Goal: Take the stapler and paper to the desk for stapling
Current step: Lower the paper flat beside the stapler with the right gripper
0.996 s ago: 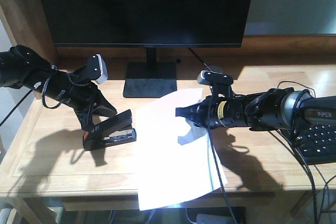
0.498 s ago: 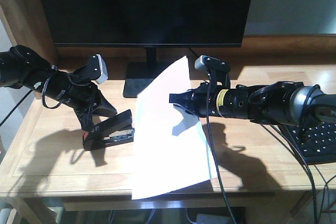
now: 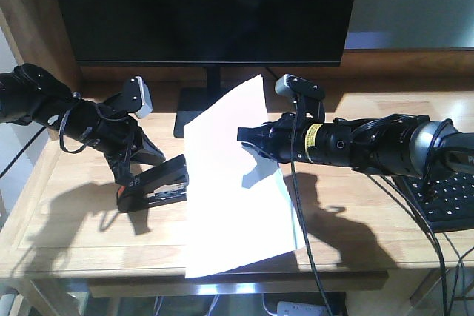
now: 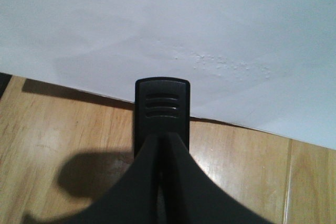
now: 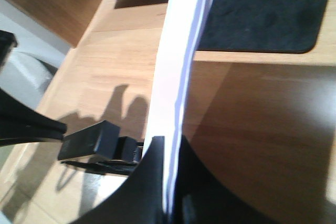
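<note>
The black stapler rests on the desk at the left, orange-red patch at its near end. My left gripper is shut on its rear; the left wrist view shows the stapler's ribbed top just past the closed gripper. The white paper stands tilted, its top corner raised and its lower edge hanging over the desk's front. My right gripper is shut on its right side. In the right wrist view the paper runs edge-on between the fingers of that gripper, with the stapler just left of it.
A large black monitor stands at the back on a dark flat base, right behind the paper. A black keyboard lies at the right edge, with cables trailing from the right arm over the desk front.
The right gripper has lifted the paper from flat on the desk to tilted and carried it left, so its left edge is now close to the stapler. The left arm and stapler stayed put.
</note>
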